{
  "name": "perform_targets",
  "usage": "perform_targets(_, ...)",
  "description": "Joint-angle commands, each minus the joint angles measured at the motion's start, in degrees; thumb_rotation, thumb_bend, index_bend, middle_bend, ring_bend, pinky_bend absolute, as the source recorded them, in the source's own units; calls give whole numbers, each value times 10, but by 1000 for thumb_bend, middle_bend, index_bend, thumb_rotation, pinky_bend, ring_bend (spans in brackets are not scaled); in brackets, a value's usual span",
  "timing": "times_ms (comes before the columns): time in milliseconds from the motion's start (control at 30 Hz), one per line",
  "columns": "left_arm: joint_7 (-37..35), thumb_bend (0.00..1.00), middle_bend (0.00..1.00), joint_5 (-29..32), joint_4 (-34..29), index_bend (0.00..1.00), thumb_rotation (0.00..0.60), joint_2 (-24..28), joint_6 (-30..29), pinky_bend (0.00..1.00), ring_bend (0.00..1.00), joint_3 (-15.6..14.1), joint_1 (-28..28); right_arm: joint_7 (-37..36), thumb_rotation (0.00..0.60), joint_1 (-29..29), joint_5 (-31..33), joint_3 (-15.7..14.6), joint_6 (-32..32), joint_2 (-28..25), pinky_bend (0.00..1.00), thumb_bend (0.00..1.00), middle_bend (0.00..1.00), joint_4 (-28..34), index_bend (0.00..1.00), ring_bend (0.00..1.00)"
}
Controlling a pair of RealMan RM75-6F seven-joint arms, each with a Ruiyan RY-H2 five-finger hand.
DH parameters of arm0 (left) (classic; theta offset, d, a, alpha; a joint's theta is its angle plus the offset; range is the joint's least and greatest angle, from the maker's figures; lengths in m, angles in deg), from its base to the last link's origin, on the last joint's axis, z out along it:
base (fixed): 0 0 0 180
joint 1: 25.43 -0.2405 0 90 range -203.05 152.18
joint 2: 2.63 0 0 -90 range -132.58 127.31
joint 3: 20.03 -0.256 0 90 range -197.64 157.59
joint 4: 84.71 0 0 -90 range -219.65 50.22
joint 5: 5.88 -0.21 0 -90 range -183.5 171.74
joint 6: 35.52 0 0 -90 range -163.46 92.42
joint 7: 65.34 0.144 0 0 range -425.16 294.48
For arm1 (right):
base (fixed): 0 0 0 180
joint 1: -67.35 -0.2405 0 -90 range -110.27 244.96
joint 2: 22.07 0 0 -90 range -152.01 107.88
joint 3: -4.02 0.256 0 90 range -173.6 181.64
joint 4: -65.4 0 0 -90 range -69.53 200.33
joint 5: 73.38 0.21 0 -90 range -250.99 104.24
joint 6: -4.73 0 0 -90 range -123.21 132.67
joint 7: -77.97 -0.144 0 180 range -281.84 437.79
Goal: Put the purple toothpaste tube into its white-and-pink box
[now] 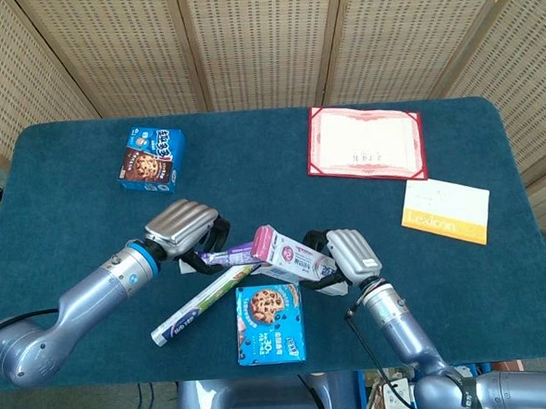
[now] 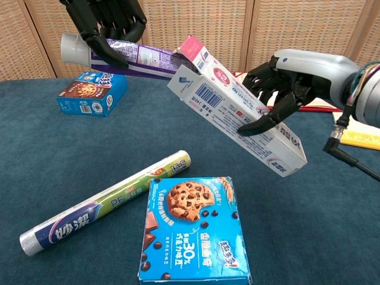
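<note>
My left hand (image 2: 107, 24) (image 1: 183, 227) holds the purple toothpaste tube (image 2: 127, 58) (image 1: 228, 256) in the air near its white cap end. The tube's flat end is at the open pink flap of the white-and-pink box (image 2: 234, 113) (image 1: 293, 256). My right hand (image 2: 291, 80) (image 1: 348, 253) grips that box, which tilts down toward its right end. Both are lifted above the table.
A foil-wrap roll (image 2: 107, 202) and a blue cookie box (image 2: 193, 237) lie on the blue table (image 1: 68, 180) just below the hands. Another blue cookie box (image 1: 152, 159) sits far left. A red certificate (image 1: 366, 141) and a yellow-white card (image 1: 446, 211) lie at the right.
</note>
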Motion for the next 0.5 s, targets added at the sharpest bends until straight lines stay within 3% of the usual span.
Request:
perform_targets(33,3,492,676,9,4,897,600,-7,0,519,553,-7,7,1,600,0,0,0,1,-1,535,81,580,2,698,463)
perform_targets(500,-2,492,676,35,12,897,600,-22,-5,519,553,-13,29,3,600,-3,-1,0,-3,-1,535,82,579,11,698,463)
